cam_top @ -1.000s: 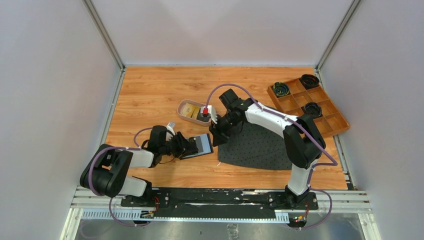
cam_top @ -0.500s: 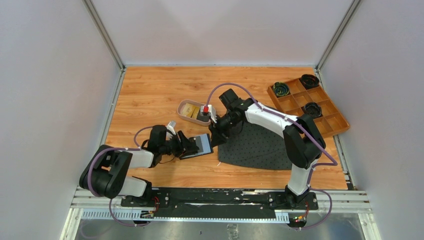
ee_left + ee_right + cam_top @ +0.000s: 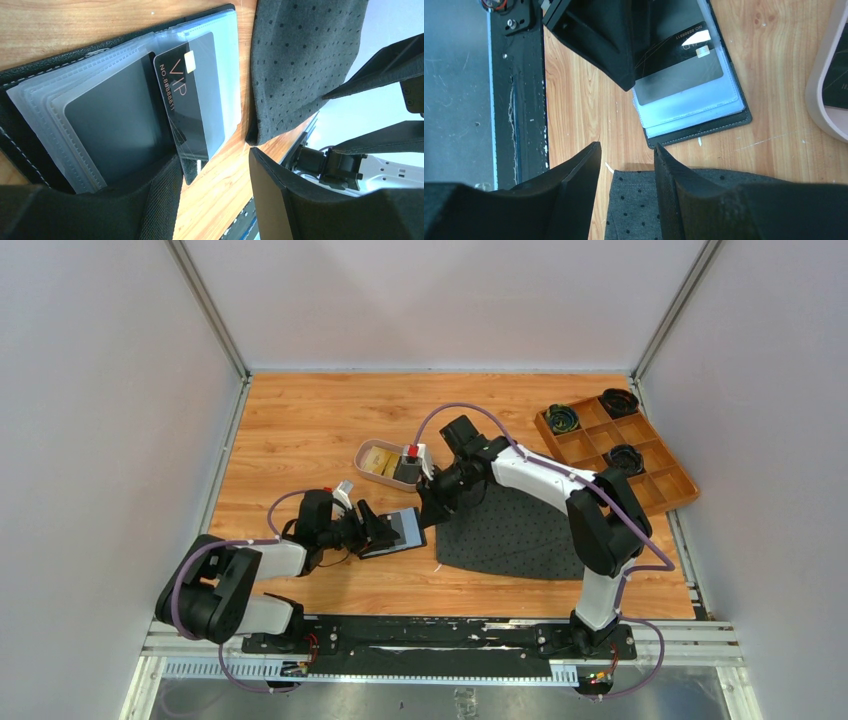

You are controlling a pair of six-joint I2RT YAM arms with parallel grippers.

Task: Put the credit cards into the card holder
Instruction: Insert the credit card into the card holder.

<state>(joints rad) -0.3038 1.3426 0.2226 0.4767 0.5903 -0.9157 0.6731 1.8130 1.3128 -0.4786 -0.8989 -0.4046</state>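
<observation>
The black card holder [image 3: 397,531] lies open on the wooden table, its clear sleeves fanned [image 3: 75,100]. A black credit card [image 3: 192,100] marked VIP sits partly inside one sleeve, one corner poking out past the edge. My left gripper [image 3: 378,530] is open at that edge: one finger [image 3: 150,200] rests by the card's corner, the other [image 3: 285,200] stands apart over bare wood. Gold credit cards [image 3: 378,460] lie in the pinkish tray [image 3: 364,453]. My right gripper [image 3: 432,506] hovers open just right of the holder [image 3: 696,107], above the cloth's corner, holding nothing.
A grey dotted cloth [image 3: 515,535] is spread right of the holder, its edge under my right fingers [image 3: 634,210]. An orange-brown compartmented box [image 3: 600,435] with black round pieces stands at the back right. The pinkish tray's rim [image 3: 821,100] is close behind the holder.
My left gripper's jaws have spread further apart; the black card stays in the sleeve. My right gripper's jaws have narrowed a little and it has edged back.
</observation>
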